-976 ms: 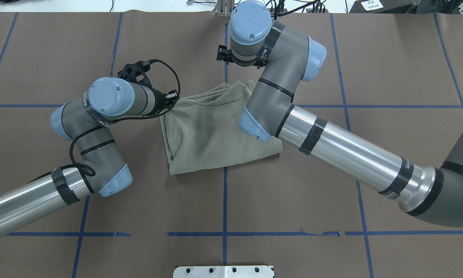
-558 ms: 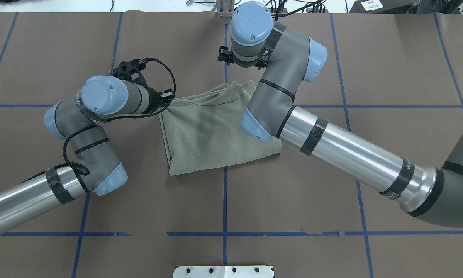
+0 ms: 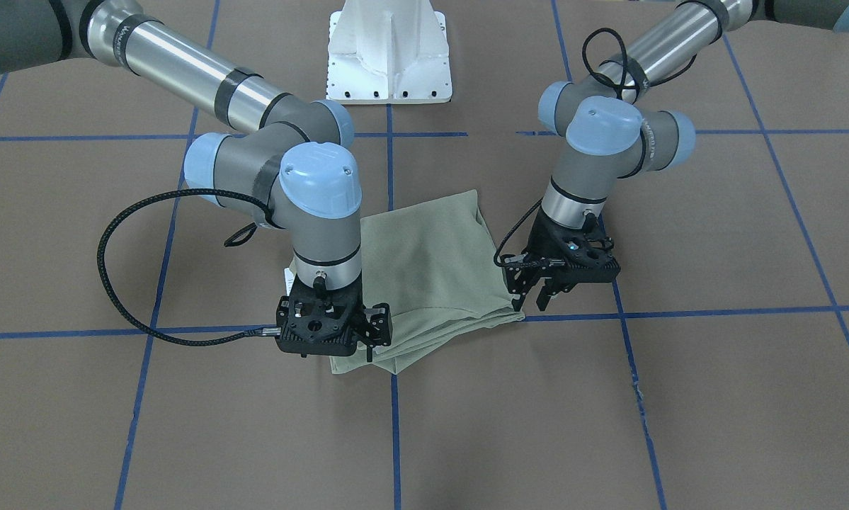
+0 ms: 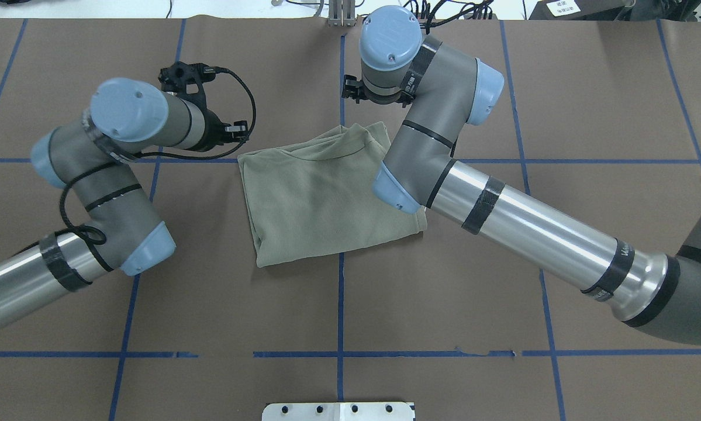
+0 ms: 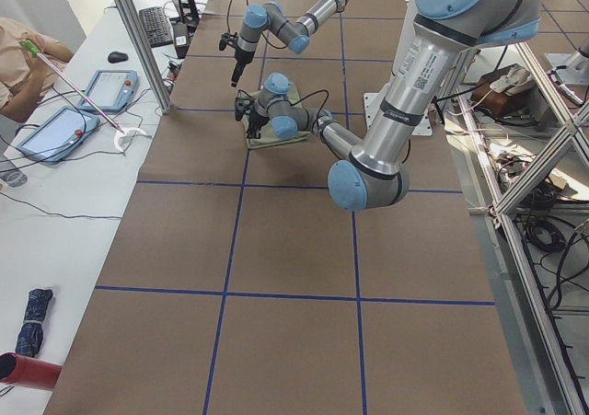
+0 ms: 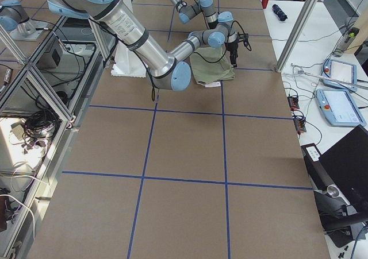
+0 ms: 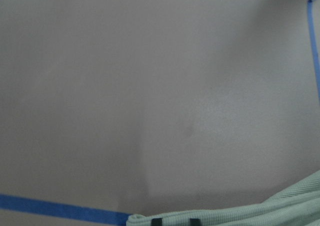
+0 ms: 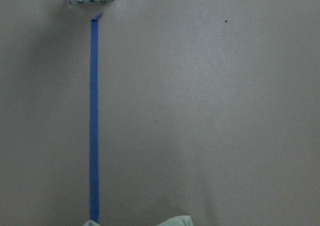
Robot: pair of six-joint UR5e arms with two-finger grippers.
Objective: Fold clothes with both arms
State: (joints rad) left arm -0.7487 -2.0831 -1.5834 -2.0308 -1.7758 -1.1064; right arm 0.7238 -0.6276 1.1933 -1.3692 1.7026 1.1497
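From the front, the shirt (image 3: 431, 269) is lying on the bench (image 3: 644, 425) between the 2 arms. It is folded into a compact, roughly 4-sided packet with no sleeve trailing loose. The left arm (image 3: 597, 145) is hovering just beside one near corner, its jaws apart and gripping nothing. The right arm (image 3: 318, 191) is standing over the other near corner. Its jaws are mostly hiding under the wrist, so I cannot tell whether they are apart or pinching cloth. Along the near edge the layers are fanning out a little.

From overhead, the packet is sitting on the crossing of 2 blue tape lines (image 4: 340, 304), with the collar curving along its far edge. The left wrist is off the cloth, beside the far left corner. The right forearm is crossing above the packet's right side and hiding part of it.

In both side views the shirt is showing only as a small green pad under the wrists, and the jaws are too small to judge.

The left wrist view is showing 2 black fingertips (image 7: 156, 221) standing apart at the bottom edge, with the ribbed shirt edge right at them.

The right wrist view is showing tape, bench and a sliver of shirt, but no jaws.

To my eye the folding is looking largely done. What seems left is getting both arms clear, and perhaps squaring that fanned edge or folding once more.
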